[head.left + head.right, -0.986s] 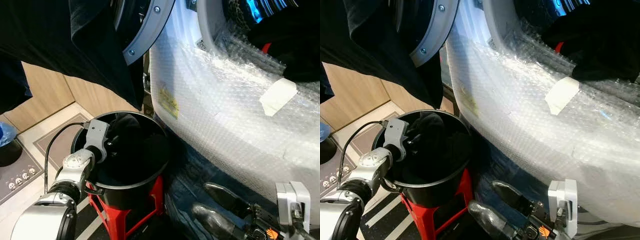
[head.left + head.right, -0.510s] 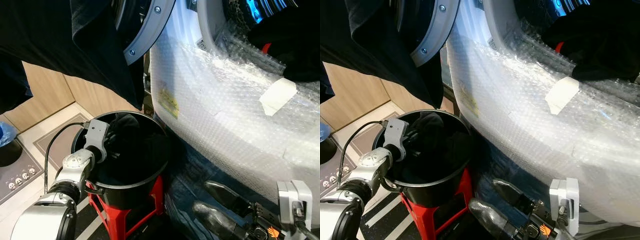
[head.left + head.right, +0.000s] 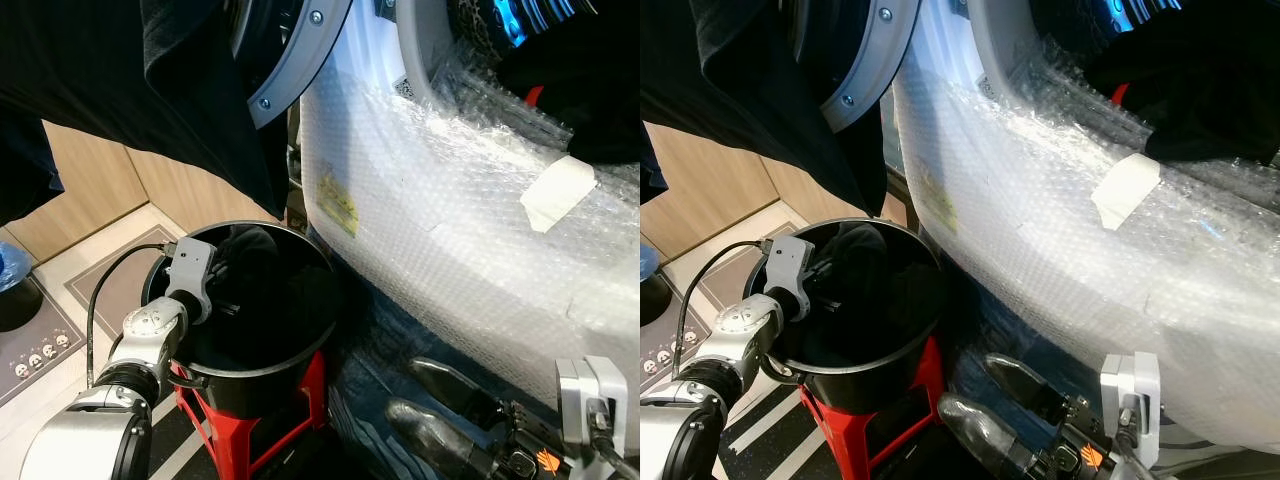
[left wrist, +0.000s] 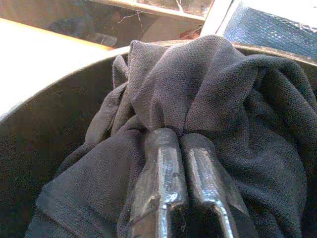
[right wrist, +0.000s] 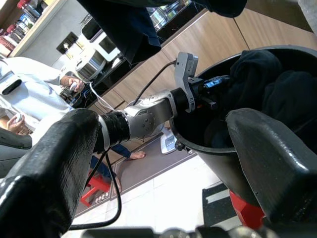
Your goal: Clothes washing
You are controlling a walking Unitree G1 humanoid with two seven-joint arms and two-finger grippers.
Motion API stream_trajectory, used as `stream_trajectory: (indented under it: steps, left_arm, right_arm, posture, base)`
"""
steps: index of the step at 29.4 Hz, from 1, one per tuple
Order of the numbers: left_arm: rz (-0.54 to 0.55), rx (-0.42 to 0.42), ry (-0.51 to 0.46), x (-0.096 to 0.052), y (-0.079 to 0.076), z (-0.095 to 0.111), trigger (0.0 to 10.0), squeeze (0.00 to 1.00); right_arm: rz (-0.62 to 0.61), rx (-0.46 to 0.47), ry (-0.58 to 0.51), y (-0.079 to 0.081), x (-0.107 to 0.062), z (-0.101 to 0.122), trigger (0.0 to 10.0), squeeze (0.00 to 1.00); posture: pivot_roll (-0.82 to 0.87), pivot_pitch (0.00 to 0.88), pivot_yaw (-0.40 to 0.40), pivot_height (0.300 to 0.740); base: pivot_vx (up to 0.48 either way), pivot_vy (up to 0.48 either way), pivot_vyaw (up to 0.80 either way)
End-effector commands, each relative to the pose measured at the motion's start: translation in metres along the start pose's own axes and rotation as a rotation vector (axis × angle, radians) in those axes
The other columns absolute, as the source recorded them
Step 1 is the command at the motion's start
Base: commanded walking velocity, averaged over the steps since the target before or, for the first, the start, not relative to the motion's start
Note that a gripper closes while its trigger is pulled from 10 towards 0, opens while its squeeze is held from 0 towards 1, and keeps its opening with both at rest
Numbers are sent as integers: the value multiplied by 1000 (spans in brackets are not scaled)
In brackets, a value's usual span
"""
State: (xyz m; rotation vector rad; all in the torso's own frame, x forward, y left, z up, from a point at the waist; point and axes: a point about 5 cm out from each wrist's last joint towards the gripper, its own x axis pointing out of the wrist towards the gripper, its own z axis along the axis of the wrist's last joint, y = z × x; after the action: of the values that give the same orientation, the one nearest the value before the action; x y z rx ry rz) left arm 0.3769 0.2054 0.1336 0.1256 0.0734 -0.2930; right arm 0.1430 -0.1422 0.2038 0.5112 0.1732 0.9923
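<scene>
The left tool (image 4: 179,144) was inside the black bucket (image 3: 300,360), fingers pinched on a fold of the dark garment (image 4: 208,84) lying there. The right tool (image 3: 440,420) hung low beside the bubble-wrapped washer (image 3: 450,230), fingers spread apart.

bucket (image 3: 300,370): we see black
stand (image 3: 290,420): red
garment (image 4: 208,94): dk grey knit
washer wrap (image 3: 450,240): clear bubble, w/ yellow sticker

Your head cameras look steeply down at the black bucket (image 3: 262,330); the left wrist camera sits close inside it, the right views it from low down.
</scene>
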Motion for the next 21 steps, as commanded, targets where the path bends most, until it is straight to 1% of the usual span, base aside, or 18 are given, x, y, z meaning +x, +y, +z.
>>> stream_trajectory:
  steps: [1,4,5,7,8,9,11,14,16,17,18,20,21]
  left_arm:
    - [7,10,-4,-5,5,-4,0,0]
    - [0,18,-55,-6,5,1,0,0]
    - [-11,-3,-116,-5,2,7,0,0]
    - [-45,-3,-195,-5,-5,12,0,0]
    - [-58,9,-214,-6,-8,13,4157,0]
    - [-79,28,-242,-6,-13,14,10000,0]
    - [-149,74,-350,-12,-36,17,10000,0]
    - [-165,90,-384,-14,-44,18,10000,0]
    - [-193,71,-432,-19,-57,20,10000,0]
    - [-208,72,-469,-24,-66,21,10000,0]
    - [-213,76,-483,-25,-69,22,10000,0]
    - [-242,95,-533,-33,-86,27,10000,0]
    - [-242,95,-533,-33,-86,27,10000,0]
  right_arm:
    - [9,0,6,2,0,0,10000,0]
    - [12,-2,7,2,0,0,10000,0]
    - [13,-3,8,1,0,0,10000,0]
    - [14,-4,8,1,0,0,10000,0]
    - [14,-5,9,0,1,0,10000,0]
    - [15,-6,9,0,1,0,10000,0]
    - [21,-13,10,-2,2,1,10000,0]
    - [22,-16,12,-3,2,1,10000,0]
    - [28,-19,14,-4,3,1,10000,0]
    - [32,-23,14,-4,4,2,10000,0]
    - [33,-25,15,-5,4,2,10000,0]
    - [42,-29,19,-7,5,3,10000,0]
    - [42,-29,19,-7,5,3,10000,0]
  posture:
    - [-180,230,-61,740]
    - [-181,224,-61,740]
    - [-182,222,-61,740]
    - [-183,216,-61,740]
    - [-184,210,-61,740]
    - [-184,209,-61,740]
    - [-181,197,-62,740]
    - [-180,190,-62,740]
    - [-178,185,-62,740]
    - [-176,177,-64,740]
    - [-175,173,-64,740]
    - [-169,160,-67,740]
    - [-169,160,-67,740]
  base:
    - [0,0,0]
    - [0,0,0]
    - [0,0,0]
    - [0,0,0]
    - [0,0,0]
    - [0,0,0]
    - [0,0,0]
    - [0,0,0]
    - [0,0,0]
    - [0,0,0]
    - [0,0,0]
    - [0,0,0]
    - [0,0,0]
